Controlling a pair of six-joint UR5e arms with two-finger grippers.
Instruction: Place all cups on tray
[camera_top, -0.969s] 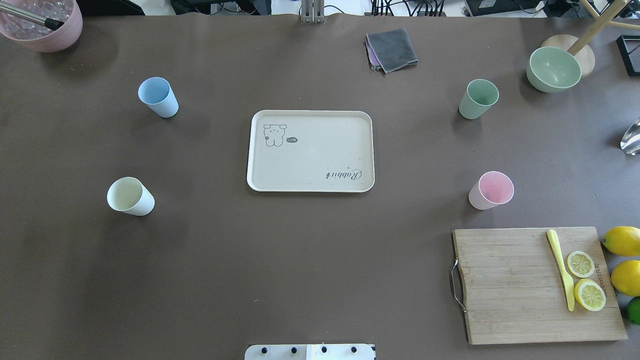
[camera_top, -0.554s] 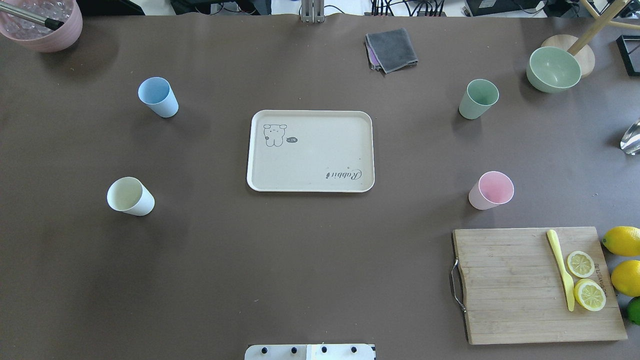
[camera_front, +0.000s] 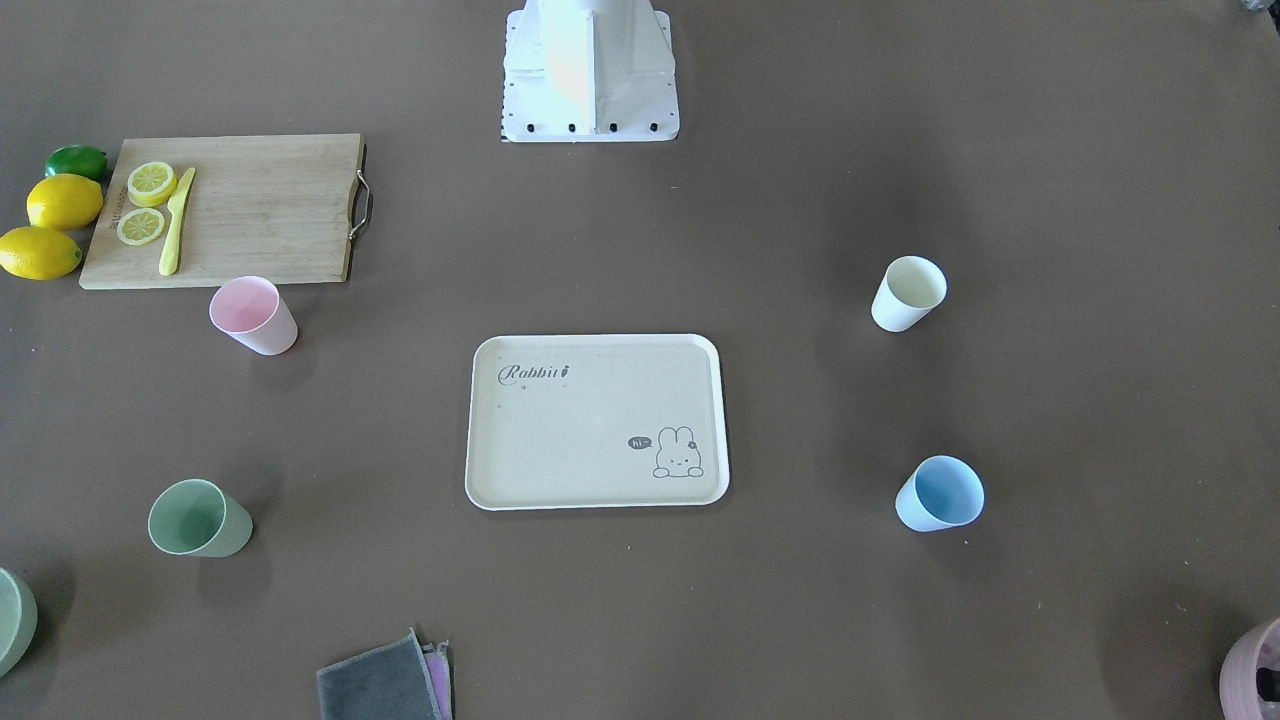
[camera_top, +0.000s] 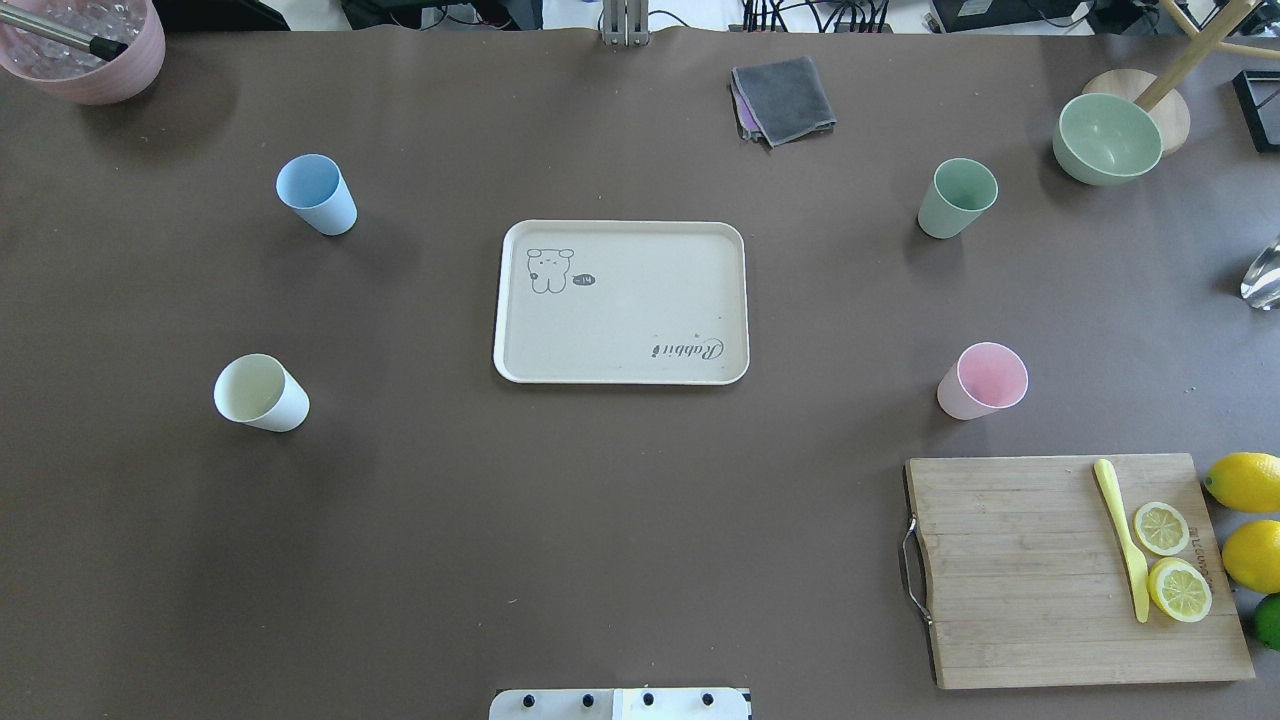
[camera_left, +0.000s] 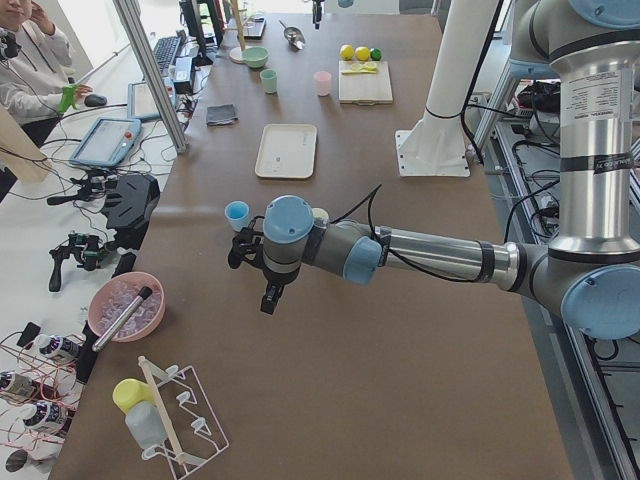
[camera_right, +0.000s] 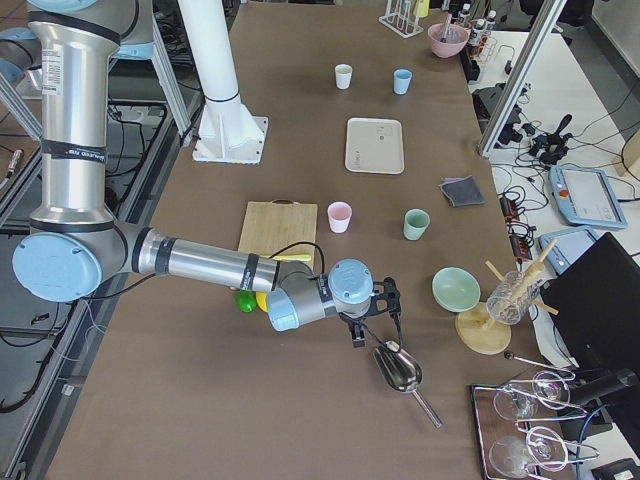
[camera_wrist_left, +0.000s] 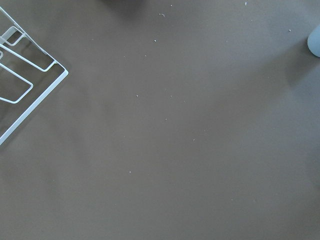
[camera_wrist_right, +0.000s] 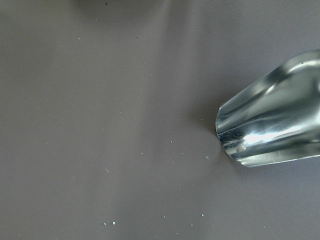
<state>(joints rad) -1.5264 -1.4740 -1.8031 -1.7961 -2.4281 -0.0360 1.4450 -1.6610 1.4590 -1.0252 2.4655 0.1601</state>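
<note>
The cream Rabbit tray (camera_top: 620, 320) lies mid-table with nothing on it. Four cups stand upright on the table around it: blue (camera_top: 318, 195) and cream-white (camera_top: 262, 393) on the left, green (camera_top: 956, 198) and pink (camera_top: 982, 381) on the right. No gripper shows in the overhead or front views. My left gripper (camera_left: 255, 275) hangs over bare table near the blue cup (camera_left: 237, 214), seen only in the exterior left view. My right gripper (camera_right: 365, 325) hangs beside a metal scoop (camera_right: 400, 370), seen in the exterior right and left views. Both are open.
A wooden cutting board (camera_top: 1010, 570) with lemon slices and a yellow knife lies front right, whole lemons beside it. A green bowl (camera_top: 1107, 138) and a grey cloth (camera_top: 783, 98) sit at the back. A pink bowl (camera_top: 85, 50) is back left. A wire rack (camera_wrist_left: 20, 75) shows under the left wrist.
</note>
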